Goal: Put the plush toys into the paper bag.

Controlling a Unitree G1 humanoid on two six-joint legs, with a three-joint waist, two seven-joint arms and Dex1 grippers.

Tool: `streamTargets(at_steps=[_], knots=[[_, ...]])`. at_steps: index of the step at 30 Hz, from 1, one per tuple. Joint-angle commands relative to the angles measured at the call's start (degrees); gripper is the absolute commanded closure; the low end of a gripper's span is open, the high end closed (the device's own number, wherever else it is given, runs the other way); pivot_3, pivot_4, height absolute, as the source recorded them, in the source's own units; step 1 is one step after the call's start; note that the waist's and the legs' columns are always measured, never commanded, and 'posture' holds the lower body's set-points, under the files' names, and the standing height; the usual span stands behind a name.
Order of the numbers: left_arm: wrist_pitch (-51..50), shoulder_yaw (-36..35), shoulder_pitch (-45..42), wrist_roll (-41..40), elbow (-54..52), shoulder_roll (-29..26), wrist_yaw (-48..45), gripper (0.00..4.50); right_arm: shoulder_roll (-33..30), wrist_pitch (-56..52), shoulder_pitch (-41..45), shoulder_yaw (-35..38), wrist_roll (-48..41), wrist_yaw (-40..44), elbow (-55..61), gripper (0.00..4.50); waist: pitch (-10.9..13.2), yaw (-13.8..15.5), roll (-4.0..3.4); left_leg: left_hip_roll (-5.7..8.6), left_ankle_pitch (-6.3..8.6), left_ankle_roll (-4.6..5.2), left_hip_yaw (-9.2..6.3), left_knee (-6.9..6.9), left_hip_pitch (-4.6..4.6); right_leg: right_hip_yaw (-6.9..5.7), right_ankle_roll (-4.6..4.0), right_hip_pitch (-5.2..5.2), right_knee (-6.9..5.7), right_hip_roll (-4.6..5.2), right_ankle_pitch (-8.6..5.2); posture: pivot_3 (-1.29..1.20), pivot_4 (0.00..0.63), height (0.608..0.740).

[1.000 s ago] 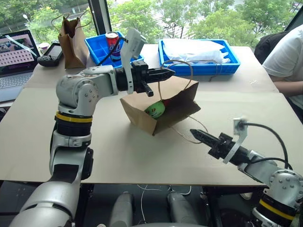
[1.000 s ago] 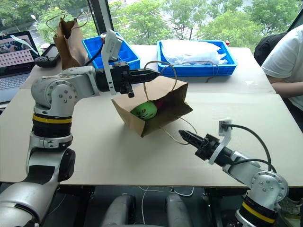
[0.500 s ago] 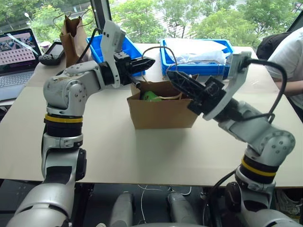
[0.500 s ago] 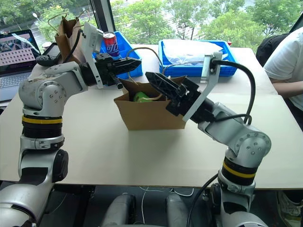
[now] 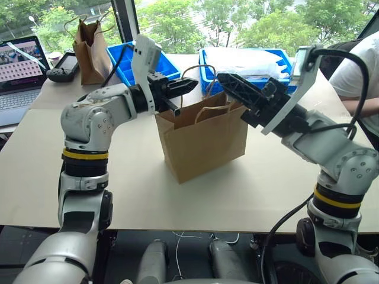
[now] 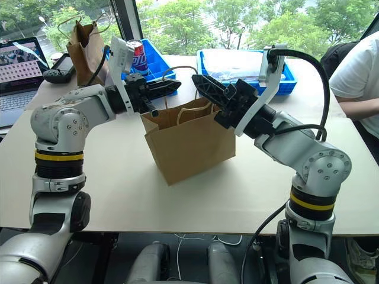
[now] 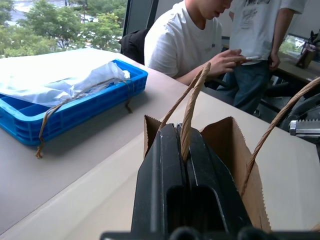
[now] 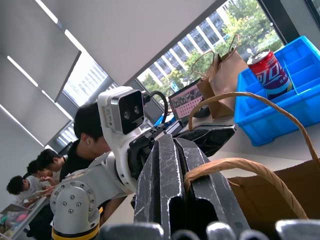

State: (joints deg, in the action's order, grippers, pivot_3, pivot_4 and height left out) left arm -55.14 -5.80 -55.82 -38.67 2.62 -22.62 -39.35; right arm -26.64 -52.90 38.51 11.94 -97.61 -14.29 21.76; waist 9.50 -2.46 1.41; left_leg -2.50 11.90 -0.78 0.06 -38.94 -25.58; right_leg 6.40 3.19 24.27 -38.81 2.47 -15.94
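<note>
The paper bag (image 5: 204, 139) now stands upright near the middle of the table (image 5: 136, 189), mouth up; a second ago it lay tipped on its side with the green toy showing in its open mouth. The left gripper (image 5: 188, 86), fingers clamped on one cord handle (image 7: 189, 111), has kept its hold at the bag's far-left top edge. The right gripper (image 5: 227, 81) has swung up from the near right of the table and is now pinched shut on the other handle (image 8: 240, 167) (both cords are slack between black fingers in the wrist views). From here I can't see into the bag, so the plush toys are probably still inside, hidden by its walls. That would mean the task is all but finished.
</note>
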Motion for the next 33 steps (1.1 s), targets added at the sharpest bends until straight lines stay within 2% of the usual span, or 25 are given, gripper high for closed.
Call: streamTargets(at_steps=[1, 3, 5, 7, 8, 10, 12, 15, 16, 17, 23, 28, 33], knots=[[-0.5, -0.7, -0.9, -1.9, -2.8, -0.8, -1.3, 4.5, -3.6, 0.6, -2.2, 0.5, -2.6, -0.5, 2.8, 4.48, 0.0, 0.0, 0.0, 0.0, 0.0, 0.0, 0.0, 0.0, 0.0, 0.0, 0.0, 0.0, 0.02, 0.0, 0.0, 0.0, 0.15, 0.702], [-1.2, -0.8, -0.7, -2.8, -2.8, -1.3, -2.3, 3.91, -6.3, 0.1, -4.0, 0.5, -3.2, -0.5, 3.2, 4.5, 0.0, 0.1, 0.0, 0.01, 0.0, 0.0, 0.0, 0.0, -0.02, 0.0, 0.0, -0.01, 0.04, 0.01, 0.0, 0.0, 0.15, 0.702], [-1.9, -1.1, -0.7, -3.7, -2.7, -1.9, -3.1, 3.32, -8.6, 0.1, -5.3, 0.8, -4.3, -0.2, 3.5, 3.89, 0.0, 0.1, 0.01, 0.01, 0.0, 0.0, 0.01, 0.0, -0.02, 0.01, 0.0, -0.02, 0.06, 0.0, 0.0, 0.0, 0.15, 0.702], [-2.4, -1.0, -0.6, -4.3, -2.8, -3.2, -4.7, 2.38, -11.4, 0.1, -6.5, 1.2, -6.2, 0.3, 4.0, 3.1, 0.0, 0.0, 0.01, 0.01, 0.0, 0.0, 0.01, 0.0, -0.01, 0.01, 0.0, -0.03, 0.08, 0.0, 0.0, 0.0, 0.15, 0.702], [-2.6, -0.9, -0.6, -4.5, -2.9, -3.9, -5.5, 2.24, -12.6, 0.1, -7.0, 1.5, -7.0, 0.5, 4.3, 2.93, 0.0, -0.1, 0.01, 0.01, 0.0, 0.0, 0.01, 0.0, -0.01, 0.01, 0.0, -0.02, 0.08, -0.01, 0.0, 0.0, 0.15, 0.702], [-2.8, -1.0, -0.6, -4.6, -2.5, -5.8, -7.4, 1.65, -15.5, -0.3, -7.9, 2.2, -9.3, 1.4, 4.7, 2.3, 0.0, -0.1, 0.02, 0.0, -0.01, 0.02, 0.01, 0.02, 0.0, 0.02, 0.0, -0.02, 0.08, -0.02, 0.0, 0.0, 0.15, 0.702], [-2.5, -0.8, -0.5, -4.6, -2.0, -7.8, -9.2, 0.89, -18.3, -0.2, -8.7, 2.5, -11.5, 2.6, 5.1, 1.57, 0.0, -0.2, 0.02, -0.01, -0.01, 0.02, 0.03, 0.03, 0.0, 0.04, 0.0, 0.0, 0.09, -0.02, 0.0, 0.0, 0.15, 0.702], [0.7, 1.1, 0.6, -1.5, -0.4, -12.8, -13.7, 0.0, -23.0, -0.8, -9.6, 3.2, -13.7, 4.8, 5.0, 0.58, 0.0, -0.1, 0.02, -0.01, -0.02, 0.03, 0.02, 0.02, 0.01, 0.02, 0.0, -0.04, 0.12, -0.02, -0.01, 0.0, 0.15, 0.702], [1.5, 1.4, 0.9, -0.8, 0.2, -13.9, -14.6, 0.0, -24.4, -0.9, -9.9, 3.4, -14.1, 5.5, 4.9, 0.2, 0.0, -0.1, 0.02, 0.0, -0.02, 0.04, 0.03, 0.04, 0.01, 0.03, 0.0, -0.05, 0.15, -0.02, -0.01, 0.0, 0.15, 0.702], [2.0, 1.6, 1.1, -0.5, 0.5, -14.4, -15.1, 0.0, -25.4, -0.7, -10.2, 3.4, -14.4, 6.1, 4.9, 0.02, 0.0, -0.1, 0.02, -0.01, -0.02, 0.04, 0.03, 0.03, 0.03, 0.02, 0.0, -0.08, 0.17, -0.02, -0.01, 0.0, 0.15, 0.702], [7.8, 0.3, 2.7, 0.9, 2.0, -17.9, -20.2, 0.0, -33.6, -3.8, -15.5, 7.3, -14.5, 14.2, 4.8, 0.02, 0.0, 0.4, 0.08, -0.01, -0.02, 0.04, 0.02, 0.03, -0.04, 0.01, 0.0, -0.11, 0.33, -0.01, -0.01, 0.0, 0.15, 0.702], [14.0, -2.3, 9.5, -0.1, 1.2, -22.3, -29.5, 0.0, -38.9, -8.3, -25.0, 15.9, -10.4, 23.3, 6.0, 0.02, 0.0, 0.4, 0.08, -0.05, 0.0, 0.07, 0.02, 0.09, -0.12, -0.01, -0.01, -0.08, 0.45, -0.01, 0.0, 0.0, 0.15, 0.702], [23.3, -4.8, 18.2, 3.2, 4.1, -26.0, -33.9, 0.0, -40.4, -13.0, -36.0, 25.5, -3.6, 32.0, 8.5, 0.02, 0.0, 0.3, 0.09, -0.09, -0.02, 0.09, 0.04, 0.08, 0.0, -0.02, -0.04, -0.18, 0.43, -0.02, 0.02, 0.0, 0.15, 0.702]])
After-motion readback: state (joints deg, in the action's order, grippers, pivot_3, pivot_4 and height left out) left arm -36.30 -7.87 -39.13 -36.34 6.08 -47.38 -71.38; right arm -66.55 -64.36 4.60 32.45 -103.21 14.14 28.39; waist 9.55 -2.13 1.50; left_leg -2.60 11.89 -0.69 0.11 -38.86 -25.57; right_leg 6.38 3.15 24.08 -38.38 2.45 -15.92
